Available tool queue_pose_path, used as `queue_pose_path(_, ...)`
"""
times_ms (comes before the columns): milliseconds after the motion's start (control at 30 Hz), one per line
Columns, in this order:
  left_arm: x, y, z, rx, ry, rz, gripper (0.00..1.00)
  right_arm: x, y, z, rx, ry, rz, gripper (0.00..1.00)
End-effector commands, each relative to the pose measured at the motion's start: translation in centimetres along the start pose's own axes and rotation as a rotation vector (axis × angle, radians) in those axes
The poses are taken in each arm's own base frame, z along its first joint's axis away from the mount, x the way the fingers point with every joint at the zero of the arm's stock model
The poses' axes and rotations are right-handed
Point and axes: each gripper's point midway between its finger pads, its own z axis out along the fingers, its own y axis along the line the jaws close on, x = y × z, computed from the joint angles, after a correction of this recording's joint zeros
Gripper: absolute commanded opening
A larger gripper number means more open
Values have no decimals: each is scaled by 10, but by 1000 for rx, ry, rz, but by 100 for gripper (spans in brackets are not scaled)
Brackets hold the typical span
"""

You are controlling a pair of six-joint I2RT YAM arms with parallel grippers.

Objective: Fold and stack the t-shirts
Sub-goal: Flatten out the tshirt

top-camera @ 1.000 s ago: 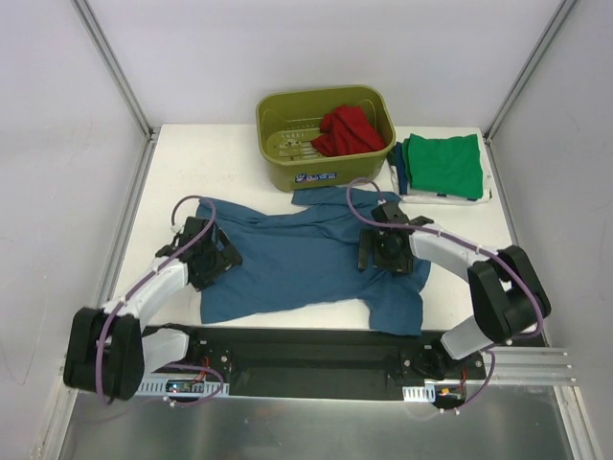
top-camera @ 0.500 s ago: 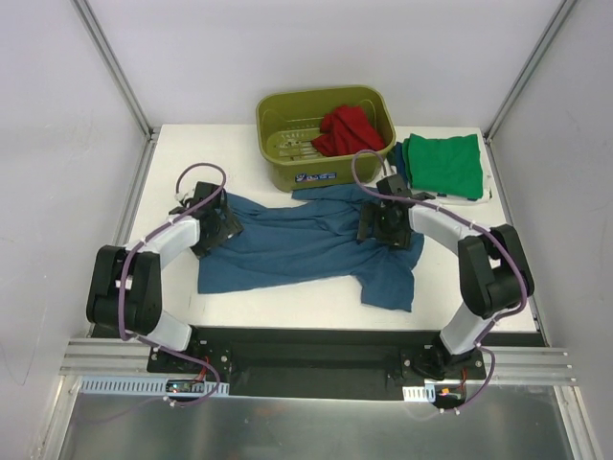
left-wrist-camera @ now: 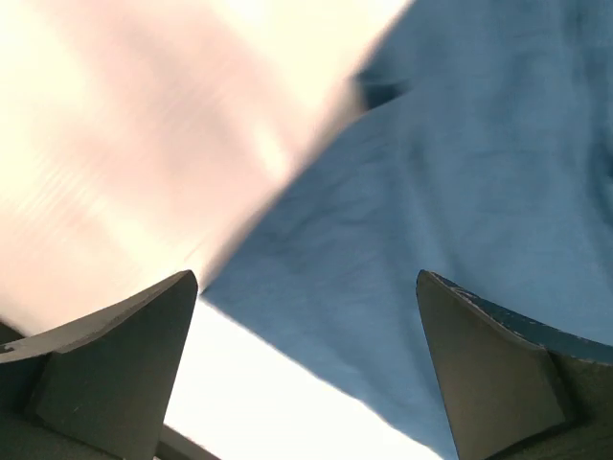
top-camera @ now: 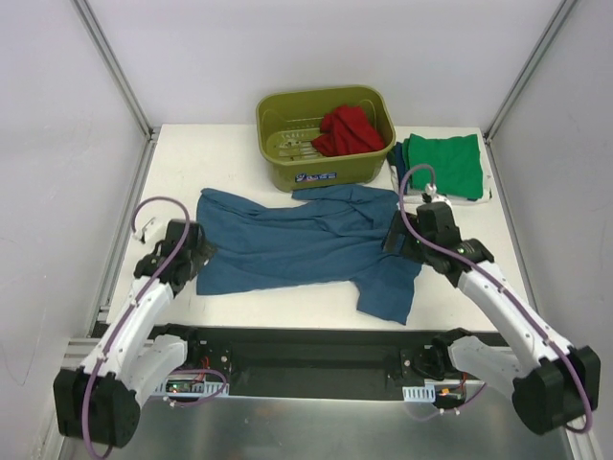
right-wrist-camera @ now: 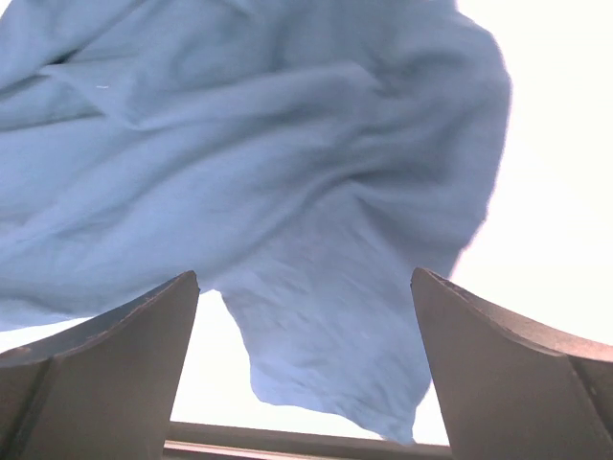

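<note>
A teal-blue t-shirt [top-camera: 297, 244] lies spread and wrinkled in the middle of the white table, one sleeve hanging toward the near edge. My left gripper [top-camera: 199, 255] is open at the shirt's near left corner, and its wrist view shows that cloth edge [left-wrist-camera: 402, 240] between the spread fingers [left-wrist-camera: 124, 364]. My right gripper [top-camera: 396, 236] is open over the shirt's right side, with the near sleeve [right-wrist-camera: 345, 316] below it and nothing held. A bright green t-shirt [top-camera: 442, 165] lies folded at the back right. A red t-shirt [top-camera: 347, 129] sits bunched in the tub.
The olive-green plastic tub [top-camera: 287, 120] stands at the back centre, touching the blue shirt's far edge. The green shirt rests on a dark blue cloth edge [top-camera: 397, 165] and a white layer. Metal frame posts rise at both back corners.
Both arms have lifted off the blue shirt. The left gripper went slightly to the left. The shirt lies farther back.
</note>
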Motion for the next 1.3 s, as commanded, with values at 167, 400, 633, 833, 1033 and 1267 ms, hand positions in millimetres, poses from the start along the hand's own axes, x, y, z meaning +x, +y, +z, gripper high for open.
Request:
queue_pose_path(167, 48, 77, 7, -205, 44, -103, 69, 14, -54, -34, 193, -90, 72, 97)
queue_pose_path(400, 43, 74, 17, -285, 65, -65, 48, 27, -57, -27, 202, -37, 54, 97)
queue_pose_path(633, 54, 57, 31, -249, 142, -42, 45, 28, -55, -21, 199, -26, 52, 97)
queue_pose_path(833, 54, 52, 35, -227, 146, -38, 46, 26, -58, -22, 215, -37, 42, 97)
queue_pose_path(1033, 56, 49, 41, -231, 158, -34, 42, 29, -59, -20, 217, -28, 43, 97)
queue_pose_path(1267, 64, 46, 46, -222, 198, -19, 18, 34, -59, -19, 209, -12, 41, 97)
